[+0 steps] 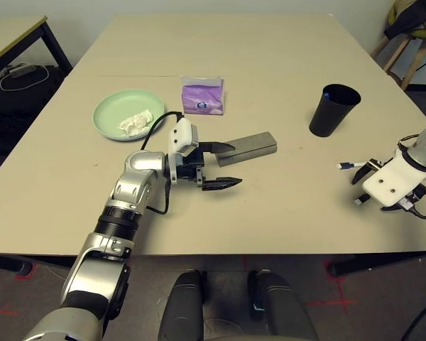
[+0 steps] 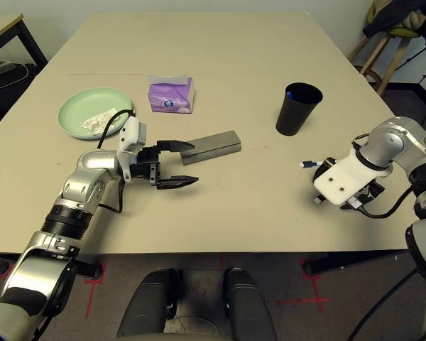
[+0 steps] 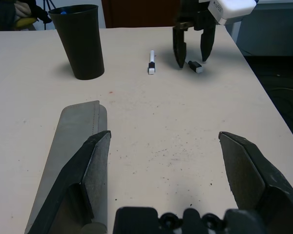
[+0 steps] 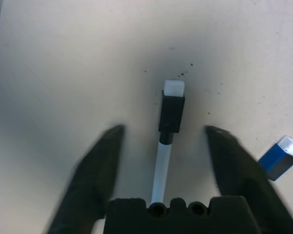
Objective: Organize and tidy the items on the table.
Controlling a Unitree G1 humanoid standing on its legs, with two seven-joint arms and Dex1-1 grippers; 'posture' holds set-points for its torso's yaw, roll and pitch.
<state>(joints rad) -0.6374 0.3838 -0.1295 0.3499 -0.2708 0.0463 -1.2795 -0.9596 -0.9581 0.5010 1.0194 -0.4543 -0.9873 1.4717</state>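
Note:
My left gripper (image 1: 224, 166) is open, low over the table (image 1: 270, 57). One finger hangs over the near end of the grey-olive glasses case (image 1: 252, 145), the other over bare table. A pale green plate (image 1: 110, 101) holding a crumpled white tissue (image 1: 135, 122) lies at the left, beside a purple tissue pack (image 1: 203, 96). The black cup (image 1: 332, 110) stands at the right with a blue-tipped pen (image 1: 327, 92) in it. My right gripper (image 4: 163, 134) points down, its jaws apart on either side of a white pen with a black cap (image 4: 171, 112). A blue-capped pen (image 4: 281, 156) lies beside it.
A smaller table (image 1: 14, 32) stands at the back left, with cables on the floor beneath it. A wooden stool (image 1: 405, 42) stands at the back right. My right gripper works close to the table's right front corner.

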